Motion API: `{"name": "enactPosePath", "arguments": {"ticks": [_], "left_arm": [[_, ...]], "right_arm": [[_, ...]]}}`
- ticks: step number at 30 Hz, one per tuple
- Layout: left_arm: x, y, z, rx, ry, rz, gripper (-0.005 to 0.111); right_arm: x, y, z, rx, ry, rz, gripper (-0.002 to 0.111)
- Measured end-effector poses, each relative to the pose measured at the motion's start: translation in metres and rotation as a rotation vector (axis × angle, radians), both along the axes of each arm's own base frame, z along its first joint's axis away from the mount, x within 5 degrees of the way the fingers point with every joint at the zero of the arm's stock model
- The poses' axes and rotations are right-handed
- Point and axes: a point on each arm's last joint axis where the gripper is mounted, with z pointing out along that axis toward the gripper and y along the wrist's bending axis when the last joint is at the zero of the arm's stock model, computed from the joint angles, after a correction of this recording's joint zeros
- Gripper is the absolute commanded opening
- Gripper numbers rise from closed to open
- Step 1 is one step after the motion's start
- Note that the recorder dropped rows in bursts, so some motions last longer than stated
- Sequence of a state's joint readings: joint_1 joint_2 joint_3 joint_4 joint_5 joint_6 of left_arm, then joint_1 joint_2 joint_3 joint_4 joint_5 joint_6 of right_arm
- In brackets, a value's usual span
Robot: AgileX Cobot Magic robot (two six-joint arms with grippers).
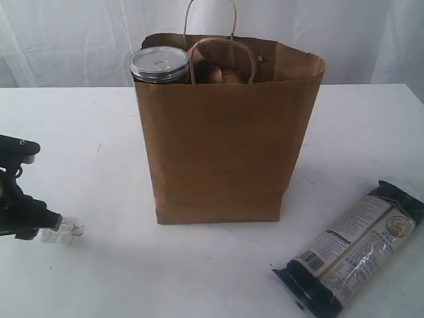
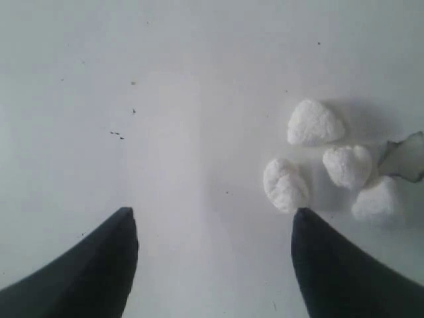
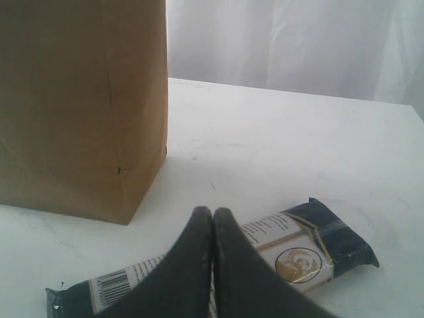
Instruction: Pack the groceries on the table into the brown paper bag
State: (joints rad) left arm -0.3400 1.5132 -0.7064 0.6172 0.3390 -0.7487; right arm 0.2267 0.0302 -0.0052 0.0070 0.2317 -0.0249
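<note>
Your left gripper (image 2: 212, 218) hangs with its fingers apart over bare table (image 2: 165, 99), holding nothing. A few white lumps (image 2: 286, 185) lie just beside one fingertip. Your right gripper (image 3: 212, 215) has its fingers pressed together, empty. Past its tips the long dark-blue packet (image 3: 291, 255) lies flat at the near right. The brown paper bag (image 1: 218, 146) stands upright mid-table, with the silver pull-tab can (image 1: 159, 64) showing above its left rim.

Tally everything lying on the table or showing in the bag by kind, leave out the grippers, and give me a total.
brown paper bag: 1
silver pull-tab can, standing in the bag: 1
long dark-blue packet: 1
small white lumps: 4
Total: 7
</note>
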Motion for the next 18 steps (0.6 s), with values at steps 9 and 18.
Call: {"name": "enactPosePath", "arguments": {"ticks": [9, 18], "left_arm": [[0.005, -0.005, -0.012, -0.040, 0.012, 0.001, 0.069], [0.010, -0.008, -0.029, -0.042, 0.050, -0.009, 0.056]], "right_arm": [[0.000, 0.000, 0.000, 0.000, 0.000, 0.000, 0.000], [0.000, 0.000, 0.000, 0.000, 0.000, 0.000, 0.000]]}}
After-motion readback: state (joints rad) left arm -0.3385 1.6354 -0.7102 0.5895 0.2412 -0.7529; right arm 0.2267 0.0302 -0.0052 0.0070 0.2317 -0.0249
